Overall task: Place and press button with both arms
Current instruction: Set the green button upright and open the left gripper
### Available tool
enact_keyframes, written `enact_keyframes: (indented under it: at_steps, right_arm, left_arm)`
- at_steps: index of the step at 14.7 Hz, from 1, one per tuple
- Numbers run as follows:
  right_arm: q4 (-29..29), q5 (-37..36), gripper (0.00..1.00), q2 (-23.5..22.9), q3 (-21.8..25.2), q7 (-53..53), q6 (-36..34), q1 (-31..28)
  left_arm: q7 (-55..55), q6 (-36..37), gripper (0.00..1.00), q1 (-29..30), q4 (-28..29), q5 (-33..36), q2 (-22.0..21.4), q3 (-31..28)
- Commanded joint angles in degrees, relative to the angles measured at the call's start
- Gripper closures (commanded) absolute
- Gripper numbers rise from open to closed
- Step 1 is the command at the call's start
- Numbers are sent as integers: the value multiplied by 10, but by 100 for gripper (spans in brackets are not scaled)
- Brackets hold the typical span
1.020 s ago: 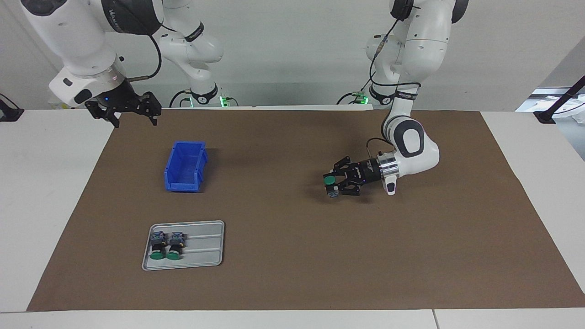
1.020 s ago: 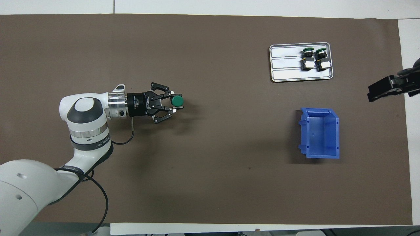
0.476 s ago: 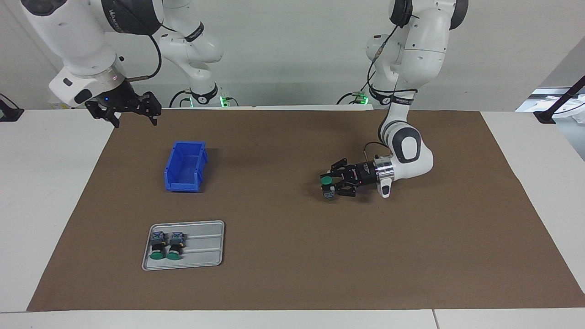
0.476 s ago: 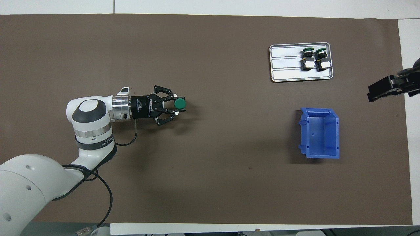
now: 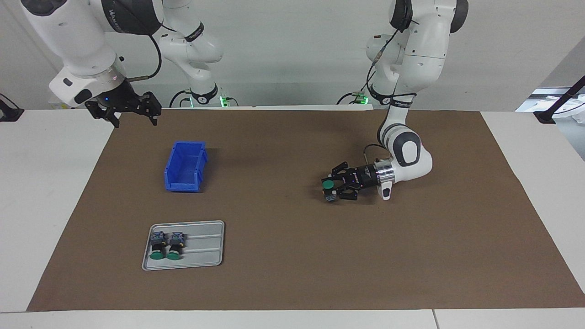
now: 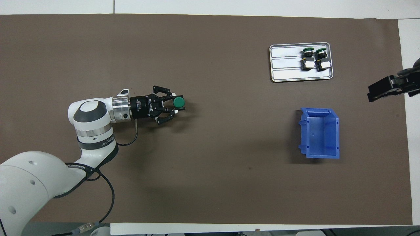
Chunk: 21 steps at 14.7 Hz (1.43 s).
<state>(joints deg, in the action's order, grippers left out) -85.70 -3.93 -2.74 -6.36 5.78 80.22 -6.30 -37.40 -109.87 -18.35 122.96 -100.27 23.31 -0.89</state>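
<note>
A button [image 5: 328, 186] [image 6: 178, 102] with a round green cap stands upright, cap up, between the fingers of my left gripper [image 5: 332, 187] [image 6: 175, 105], which is shut on its black body. The gripper lies level and low over the brown mat [image 5: 292, 237], toward the left arm's end of the table; I cannot tell whether the button's base touches the mat. My right gripper [image 5: 132, 115] [image 6: 372, 94] hangs open and empty in the air over the mat's edge at the right arm's end, where the arm waits.
A grey metal tray [image 5: 201, 249] [image 6: 285, 65] holds two more green-capped buttons [image 5: 165, 245] [image 6: 314, 59] lying side by side. A blue open bin [image 5: 185, 165] [image 6: 320, 132] sits nearer to the robots than the tray. Both are toward the right arm's end.
My left gripper has lowered a little with the button. The right arm has not moved.
</note>
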Motion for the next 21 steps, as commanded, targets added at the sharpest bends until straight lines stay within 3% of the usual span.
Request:
enact_keyframes:
  at_steps: [1,7,11,16,21]
  right_arm:
    - [-15,0,1,13,-3,6,-2,-4]
    - [-15,0,1,13,-3,6,-2,-5]
    - [-15,0,1,13,-3,6,-2,-5]
    - [-16,0,1,13,-3,6,-2,-5]
    - [-15,0,1,13,-3,6,-2,-5]
  left_arm:
    - [-7,4,82,4,17,-23,-5,3]
    - [-25,-19,79,1,23,-46,-4,3]
    - [-24,-24,59,-2,23,-46,-4,3]
    - [-26,-45,49,-12,23,-46,-9,2]
    - [-51,-72,27,-18,23,-44,-21,0]
